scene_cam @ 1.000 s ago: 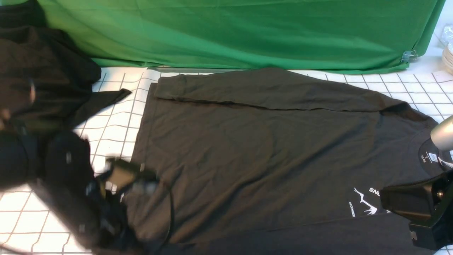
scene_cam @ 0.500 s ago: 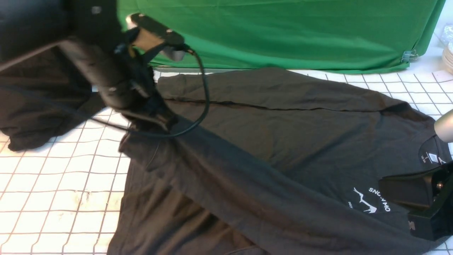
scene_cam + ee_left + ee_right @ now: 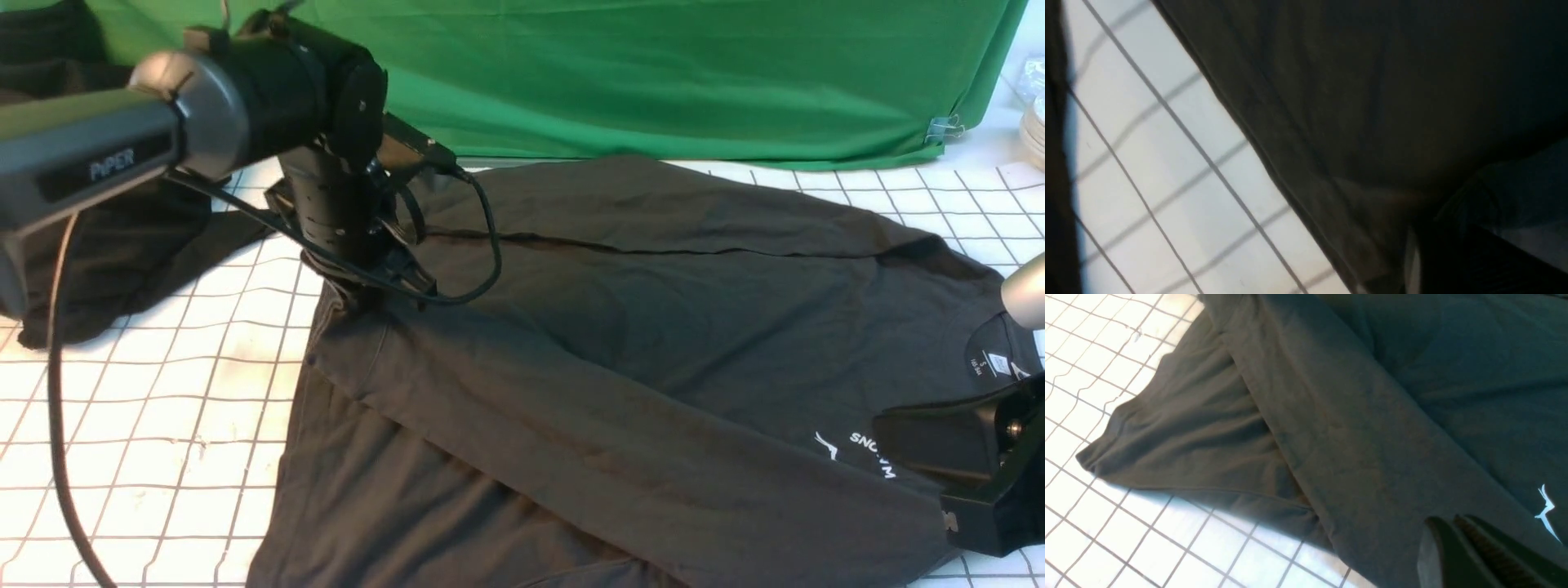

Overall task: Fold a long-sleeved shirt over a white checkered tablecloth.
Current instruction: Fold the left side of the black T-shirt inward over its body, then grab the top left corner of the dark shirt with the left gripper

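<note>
The long-sleeved shirt (image 3: 653,343) lies spread on the white checkered tablecloth (image 3: 163,425), its neck label (image 3: 984,363) to the right. A long strip of it runs diagonally across the body, from the white logo (image 3: 865,457) up to the far left. My left gripper (image 3: 371,286) points down onto that strip's far-left end, its tips buried in the cloth. The left wrist view shows only shirt (image 3: 1372,102), tablecloth (image 3: 1167,163) and one dark finger (image 3: 1474,265). My right gripper (image 3: 890,445) is shut, high over the shirt (image 3: 1351,416) beside the logo (image 3: 1546,510), its tips (image 3: 1447,522) together.
A blacker heap of cloth (image 3: 106,253) lies at the far left under my left arm. The green backdrop (image 3: 653,73) closes off the far edge. The left arm's cable (image 3: 57,408) hangs down over the tablecloth. White plates (image 3: 1033,131) are stacked at the far right.
My left arm has swung from the near left to the far left, dragging a strip of the shirt diagonally across its body, then come down onto it. The right gripper has stayed put.
</note>
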You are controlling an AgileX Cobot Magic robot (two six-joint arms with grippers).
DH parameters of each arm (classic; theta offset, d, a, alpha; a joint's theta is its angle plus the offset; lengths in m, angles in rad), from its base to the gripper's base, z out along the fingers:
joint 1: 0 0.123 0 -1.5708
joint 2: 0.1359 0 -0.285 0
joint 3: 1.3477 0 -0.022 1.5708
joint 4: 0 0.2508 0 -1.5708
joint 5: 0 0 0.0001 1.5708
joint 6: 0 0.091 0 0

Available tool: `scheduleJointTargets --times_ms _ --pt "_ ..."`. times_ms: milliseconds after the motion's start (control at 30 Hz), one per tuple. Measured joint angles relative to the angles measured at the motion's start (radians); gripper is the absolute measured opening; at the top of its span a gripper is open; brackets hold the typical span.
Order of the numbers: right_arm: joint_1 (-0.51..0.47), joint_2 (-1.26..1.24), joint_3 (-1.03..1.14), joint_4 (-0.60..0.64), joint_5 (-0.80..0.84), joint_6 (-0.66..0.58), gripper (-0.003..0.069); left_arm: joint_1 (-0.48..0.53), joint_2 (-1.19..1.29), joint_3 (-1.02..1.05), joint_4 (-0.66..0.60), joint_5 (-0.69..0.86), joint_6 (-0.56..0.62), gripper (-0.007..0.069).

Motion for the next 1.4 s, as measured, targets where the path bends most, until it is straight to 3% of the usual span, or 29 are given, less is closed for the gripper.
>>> scheduleJointTargets --times_ms 100,233,333,500,800,1167,1300,1400 --pt "0.0 0.0 0.0 0.0 0.004 0.0 0.0022 0.0 0.0 -0.016 0.016 -0.036 -0.026 0.0225" --pt "0.0 0.0 0.0 0.0 0.017 0.0 0.0028 0.023 0.009 -0.096 0.009 -0.025 -0.258 0.0408" --pt "0.0 0.0 0.0 -0.001 0.022 0.0 0.003 0.066 0.039 -0.195 -0.082 0.04 -0.304 0.0503" --pt "0.0 0.0 0.0 0.0 0.023 0.0 0.0031 0.106 0.098 -0.307 -0.128 0.054 -0.309 0.0545" --pt "0.0 0.0 0.0 0.0 0.033 0.0 0.0031 0.171 0.331 -0.554 -0.166 -0.041 -0.324 0.054" --pt "0.0 0.0 0.0 -0.001 0.057 0.0 0.0038 0.19 0.481 -0.607 -0.232 -0.196 -0.344 0.0534" --pt "0.0 0.0 0.0 -0.001 0.071 0.0 0.004 0.19 0.49 -0.607 -0.273 -0.21 -0.327 0.045" --pt "0.0 0.0 0.0 -0.001 0.071 0.0 0.0041 0.19 0.49 -0.608 -0.276 -0.191 -0.318 0.0289"
